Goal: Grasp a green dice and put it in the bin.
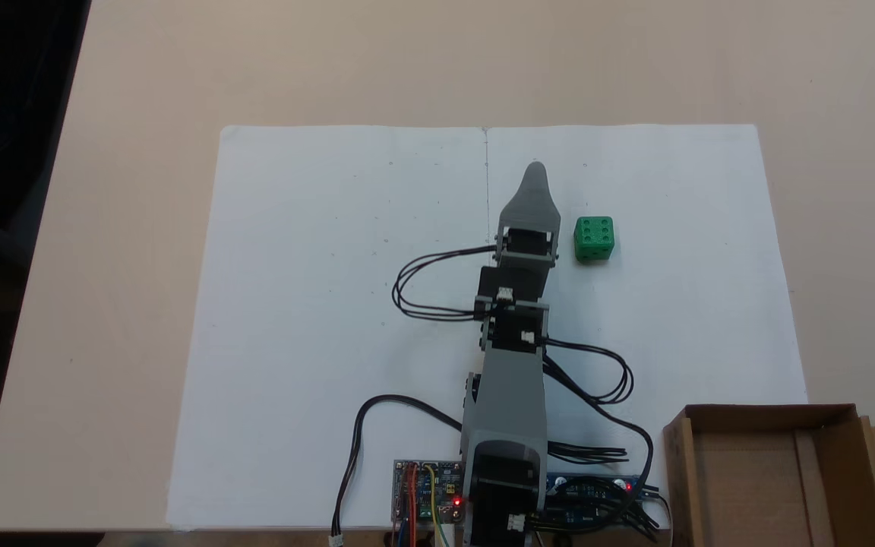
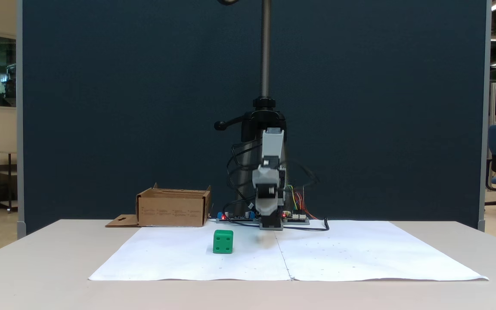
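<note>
Gripper (image 1: 535,173) points away from the arm's base, just beside the green dice (image 1: 594,239), not touching it; whether its jaws are spread cannot be told. That dice rests on white paper (image 1: 331,304), well apart from the bin (image 1: 840,448). It looks light, rigid, smooth-sided; pinching two opposite flat faces seems safest.

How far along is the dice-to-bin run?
Nothing done yet. The green dice sits on the white paper, apart from the gripper, which holds nothing. The bin looks empty. Left: reach across, grasp, carry, drop.
</note>
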